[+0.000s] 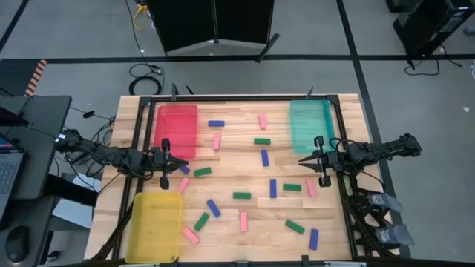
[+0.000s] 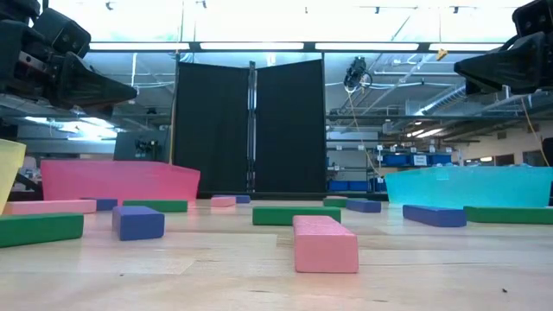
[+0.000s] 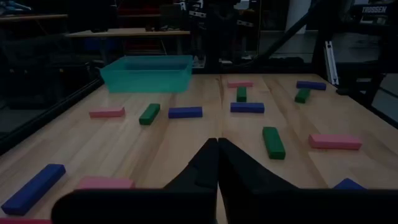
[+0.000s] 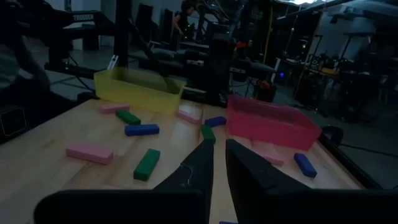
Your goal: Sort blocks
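- Two grippers are hanging above the table and neither one is carrying a block: the left gripper [image 1: 177,162] is hovering at the left side, between the red tray [image 1: 176,130] and the yellow tray [image 1: 154,226], and the right gripper [image 1: 304,161] is hovering at the right side, just in front of the teal tray [image 1: 310,124].
- Left fingers [image 3: 205,163] are pressing together with no gap and nothing between them; right fingers [image 4: 198,163] are standing a little apart, with only a narrow slit, and they are also gripping nothing.
- Blocks [image 1: 242,196] are lying loose on the wood all over the table, between the two grippers and nearer to the front edge; a blue block [image 1: 184,169] and a green block [image 1: 202,171] are lying just beside the left gripper, and a pink block [image 1: 311,188] is lying near the right gripper.
- All three trays are looking empty from above.
- Low view is cutting off both grippers at the upper corners, so only dark parts are showing there.
- Wrist views are very dark, and the lowest part of each is being covered by the arm's own fingers.
- Blocks are looking like small flat bars in pink, blue and green, all lying flat and turned in many directions; a pink one [image 2: 324,243] is lying closest to the low camera.
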